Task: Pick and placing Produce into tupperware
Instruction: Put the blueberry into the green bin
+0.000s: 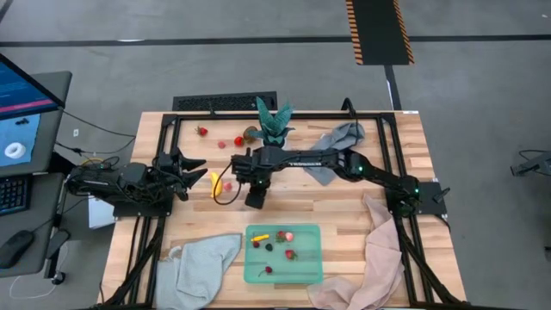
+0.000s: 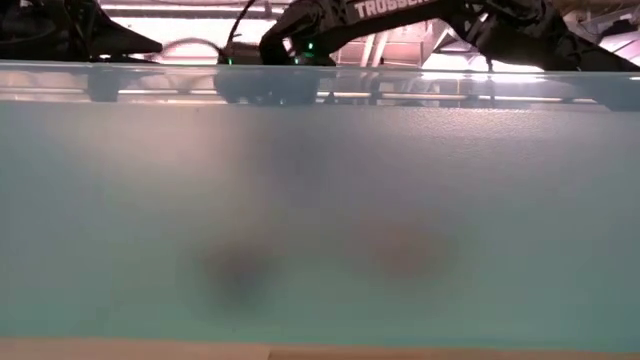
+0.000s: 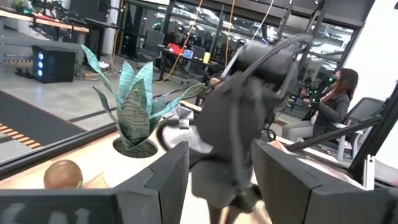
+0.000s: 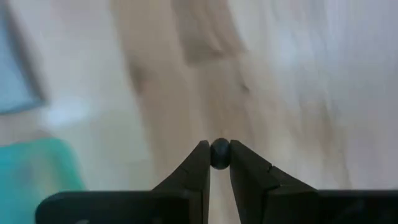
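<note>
Pinching a dark berry at its tips, the right gripper hangs above the table (tupperware nearby) for carrying; left gripper waits, parted.

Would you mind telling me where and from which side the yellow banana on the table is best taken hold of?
Probably the banana is best gripped across its middle, coming straight down from above. It lies flat on the bare wood as a slim curved piece, so its narrow width suits a two-finger pinch. The left hand is nearest; the right hand already pinches a dark berry.
</note>
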